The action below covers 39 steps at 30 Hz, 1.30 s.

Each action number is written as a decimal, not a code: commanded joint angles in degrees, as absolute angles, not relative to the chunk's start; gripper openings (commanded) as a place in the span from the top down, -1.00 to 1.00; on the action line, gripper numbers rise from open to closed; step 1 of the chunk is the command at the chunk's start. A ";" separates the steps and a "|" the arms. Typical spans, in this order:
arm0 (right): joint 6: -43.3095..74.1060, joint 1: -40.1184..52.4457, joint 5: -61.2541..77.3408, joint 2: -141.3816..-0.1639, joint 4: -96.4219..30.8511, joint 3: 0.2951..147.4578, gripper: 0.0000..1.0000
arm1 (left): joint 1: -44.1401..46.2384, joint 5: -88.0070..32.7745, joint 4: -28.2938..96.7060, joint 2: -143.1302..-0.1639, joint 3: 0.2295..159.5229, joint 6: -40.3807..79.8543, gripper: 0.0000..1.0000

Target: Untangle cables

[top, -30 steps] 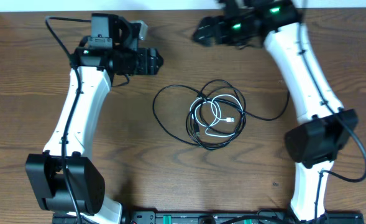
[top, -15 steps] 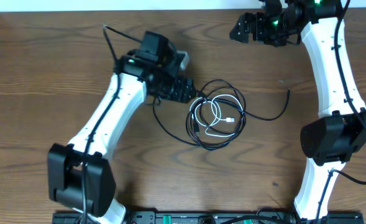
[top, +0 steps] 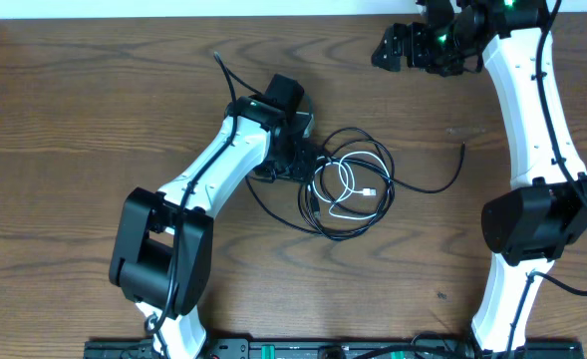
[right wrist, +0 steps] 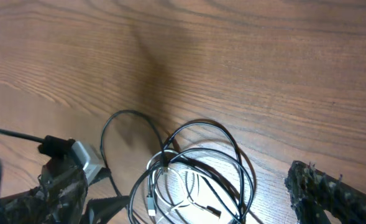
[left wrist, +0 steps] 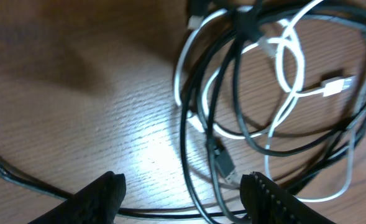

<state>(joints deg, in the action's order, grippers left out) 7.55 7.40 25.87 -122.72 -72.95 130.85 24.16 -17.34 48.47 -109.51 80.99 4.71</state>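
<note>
The cables lie tangled mid-table: a long black cable (top: 433, 188) in several loops and a shorter white cable (top: 345, 179) coiled inside them. My left gripper (top: 308, 163) is above the tangle's left edge. In the left wrist view it (left wrist: 183, 200) stands open a hand's width above the wood, and strands of the black cable (left wrist: 186, 124) lie on the table below its fingers. The white cable (left wrist: 288, 68) loops just beyond them. My right gripper (top: 383, 48) hangs open high at the back right, looking down on the black cable (right wrist: 232, 143) and holding nothing.
The table (top: 74, 120) is brown wood. The black cable's free tail ends near my right arm (top: 532, 120). A thicker black cord rises from my left arm (top: 218, 170) behind the tangle. The white back wall borders the far table edge.
My left arm swung from the table's back left over to the tangle and lowered toward its left edge, its jaws narrowing a little. My right arm drew back toward the back right corner, then held still.
</note>
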 commanded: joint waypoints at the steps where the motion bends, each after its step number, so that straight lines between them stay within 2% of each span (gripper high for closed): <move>1: 6.55 7.60 25.23 -120.66 -73.12 131.22 -0.99 | 24.25 -15.57 49.50 -111.33 80.82 5.28 -0.26; 15: 6.55 7.60 24.10 -120.66 -73.14 131.22 -0.98 | 25.15 -16.01 49.19 -112.86 80.29 5.28 -0.26; 39: 6.50 7.60 24.08 -120.66 -73.73 131.17 -0.99 | 29.56 -15.79 45.06 -113.60 75.94 6.33 -0.08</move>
